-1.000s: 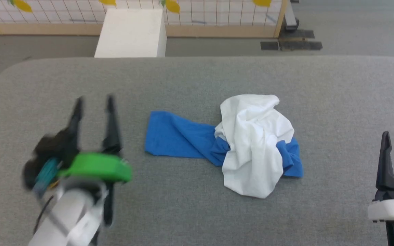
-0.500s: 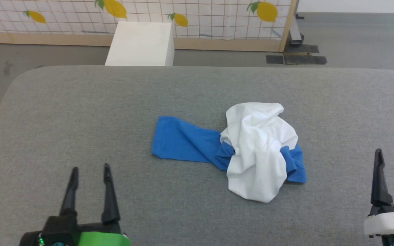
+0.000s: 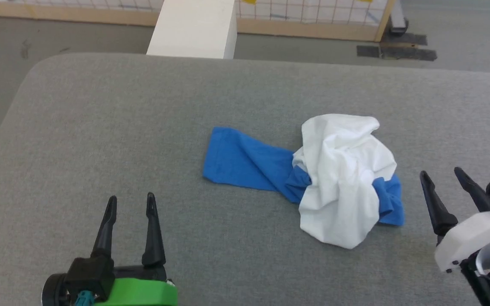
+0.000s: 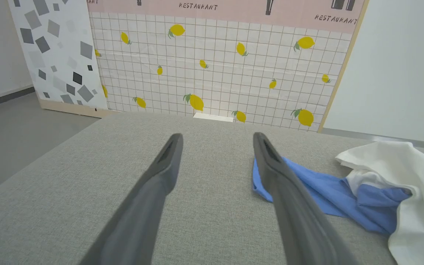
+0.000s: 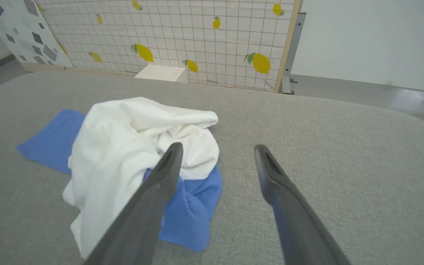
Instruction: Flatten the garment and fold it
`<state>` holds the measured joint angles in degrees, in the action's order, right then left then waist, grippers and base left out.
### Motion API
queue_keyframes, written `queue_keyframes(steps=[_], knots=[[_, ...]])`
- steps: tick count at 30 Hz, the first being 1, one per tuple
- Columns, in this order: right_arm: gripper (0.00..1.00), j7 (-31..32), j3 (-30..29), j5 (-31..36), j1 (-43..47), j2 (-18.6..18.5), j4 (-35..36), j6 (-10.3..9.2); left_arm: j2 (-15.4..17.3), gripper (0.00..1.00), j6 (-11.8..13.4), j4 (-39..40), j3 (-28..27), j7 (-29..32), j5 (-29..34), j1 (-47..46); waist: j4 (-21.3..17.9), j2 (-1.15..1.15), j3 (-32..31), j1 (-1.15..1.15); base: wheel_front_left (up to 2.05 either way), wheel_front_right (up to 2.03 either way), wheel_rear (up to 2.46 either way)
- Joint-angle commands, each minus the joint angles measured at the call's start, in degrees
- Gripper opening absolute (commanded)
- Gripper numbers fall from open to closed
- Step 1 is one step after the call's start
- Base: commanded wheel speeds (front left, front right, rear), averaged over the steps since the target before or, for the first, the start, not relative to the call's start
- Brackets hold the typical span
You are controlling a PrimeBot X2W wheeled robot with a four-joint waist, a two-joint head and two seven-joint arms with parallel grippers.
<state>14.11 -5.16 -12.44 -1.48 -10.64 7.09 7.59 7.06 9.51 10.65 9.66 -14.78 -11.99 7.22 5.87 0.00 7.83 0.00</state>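
Garment (image 3: 343,178) crumpled. Left gripper (image 3: 131,196) and right gripper (image 3: 440,171): fingers apart, empty. Advise pinching opposite edges, drawing outward evenly.

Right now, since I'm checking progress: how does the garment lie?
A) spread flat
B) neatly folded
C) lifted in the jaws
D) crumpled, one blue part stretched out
D: the garment is a bunched white heap with a blue part trailing out on the grey surface.
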Motion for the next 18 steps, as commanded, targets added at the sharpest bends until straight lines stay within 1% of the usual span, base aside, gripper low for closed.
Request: queue_keyframes(steps=[1, 5, 7, 10, 14, 15, 16, 17, 18], knots=[[1.00, 2.43, 0.85, -1.24, -1.08, -2.19, -0.13, -0.10, -0.62, 1.00, -0.76, -0.33, -0.43, -0.21, 0.69, -1.34, 2.14, 0.00, 2.53, 0.00, 0.00, 0.00, 0.00], [1.00, 10.05, 3.74, -4.49, -1.34, -7.43, -1.80, -0.10, -1.90, 1.00, -2.38, -1.11, -1.00, -0.21, 1.58, -2.28, 3.70, 0.00, 4.52, 0.00, 0.00, 0.00, 0.00], [1.00, 12.73, 5.14, -5.86, -1.20, -9.27, -2.59, -0.10, -2.39, 1.00, -3.03, -1.46, -1.24, -0.21, 1.97, -2.71, 4.43, 0.00, 5.40, 0.00, 0.00, 0.00, 0.00], [1.00, 14.14, 7.39, -7.21, -1.23, -11.61, -3.73, -0.10, -2.99, 1.00, -3.83, -1.88, -1.45, -0.21, 2.57, -3.42, 5.36, 0.00, 6.50, 0.00, 0.00, 0.00, 0.00], [1.00, 14.37, 8.49, -8.62, -1.59, -12.27, -6.08, -0.10, -3.52, 1.00, -4.59, -2.29, -1.71, -0.21, 2.99, -4.34, 6.28, 0.00, 7.69, 0.00, 0.00, 0.00, 0.00], [0.47, 14.53, 8.76, -8.68, -1.68, -12.30, -6.73, -0.10, -3.61, 1.00, -4.68, -2.34, -1.74, -0.21, 3.07, -4.53, 6.39, 0.00, 7.91, 0.00, 0.00, 0.00, 0.00], [0.13, 14.63, 9.04, -8.82, -1.89, -12.20, -7.49, -0.10, -3.72, 1.00, -4.73, -2.43, -1.79, -0.21, 3.15, -4.76, 6.46, 0.00, 8.09, 0.00, 0.00, 0.00, 0.00], [0.00, 14.63, 9.32, -8.80, -2.10, -12.20, -7.99, -0.10, -3.78, 1.00, -4.76, -2.50, -1.82, -0.21, 3.19, -4.93, 6.49, 0.00, 8.20, 0.00, 0.00, 0.00, 0.00], [0.00, 14.62, 9.62, -8.46, -2.41, -12.36, -8.54, -0.10, -3.86, 1.00, -4.78, -2.60, -1.89, -0.21, 3.24, -5.11, 6.47, 0.00, 8.26, 0.00, 0.00, 0.00, 0.00]])
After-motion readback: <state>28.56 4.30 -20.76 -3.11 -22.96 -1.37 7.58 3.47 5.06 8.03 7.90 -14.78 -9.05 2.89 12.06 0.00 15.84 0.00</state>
